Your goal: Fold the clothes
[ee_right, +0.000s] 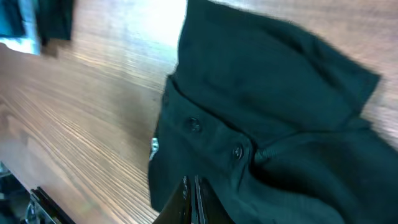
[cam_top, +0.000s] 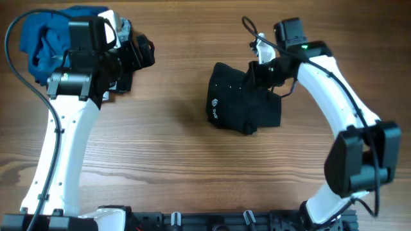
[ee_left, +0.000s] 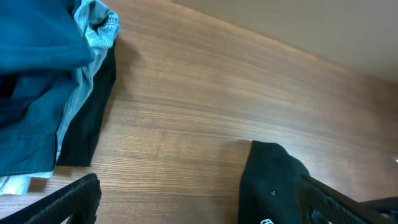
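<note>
The black shirt (cam_top: 244, 102) lies crumpled on the table (cam_top: 173, 154), the right gripper (cam_top: 262, 69) closed at its far corner, whether pinching fabric I cannot tell, and the left gripper (cam_top: 140, 52) wide open and empty, well apart from it.

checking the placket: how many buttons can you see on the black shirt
3 on the black shirt: upper button at its left edge, middle button left of centre, lower button right of it. Folds may hide more.
</note>
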Tool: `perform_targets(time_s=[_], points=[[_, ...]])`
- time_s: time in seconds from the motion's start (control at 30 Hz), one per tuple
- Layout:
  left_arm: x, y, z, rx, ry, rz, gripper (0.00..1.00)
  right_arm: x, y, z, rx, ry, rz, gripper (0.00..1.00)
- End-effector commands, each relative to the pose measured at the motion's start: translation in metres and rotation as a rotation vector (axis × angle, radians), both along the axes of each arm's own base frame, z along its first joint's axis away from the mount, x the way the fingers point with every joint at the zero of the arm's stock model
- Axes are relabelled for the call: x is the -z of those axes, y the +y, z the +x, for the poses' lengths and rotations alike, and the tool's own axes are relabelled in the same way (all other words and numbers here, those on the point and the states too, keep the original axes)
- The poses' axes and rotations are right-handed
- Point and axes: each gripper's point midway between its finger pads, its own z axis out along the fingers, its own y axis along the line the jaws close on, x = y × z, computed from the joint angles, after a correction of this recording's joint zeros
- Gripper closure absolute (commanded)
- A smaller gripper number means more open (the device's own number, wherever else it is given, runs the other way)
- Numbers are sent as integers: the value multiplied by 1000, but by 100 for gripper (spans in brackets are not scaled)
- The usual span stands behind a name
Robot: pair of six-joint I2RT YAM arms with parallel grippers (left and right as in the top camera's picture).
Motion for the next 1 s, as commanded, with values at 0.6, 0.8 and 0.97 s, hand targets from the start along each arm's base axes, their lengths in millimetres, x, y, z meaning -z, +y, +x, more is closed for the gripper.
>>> perform_targets(time_s=[0.6, 0.8, 0.97], points=[[77, -91, -23, 283, 271, -99, 0, -102, -39, 31, 128, -211, 73, 1], [134, -172, -48, 550, 448, -245, 0, -103, -57, 9, 112, -189, -16, 0], [198, -193, -53, 637, 534, -227, 0, -99, -57, -2, 96, -147, -26, 0]])
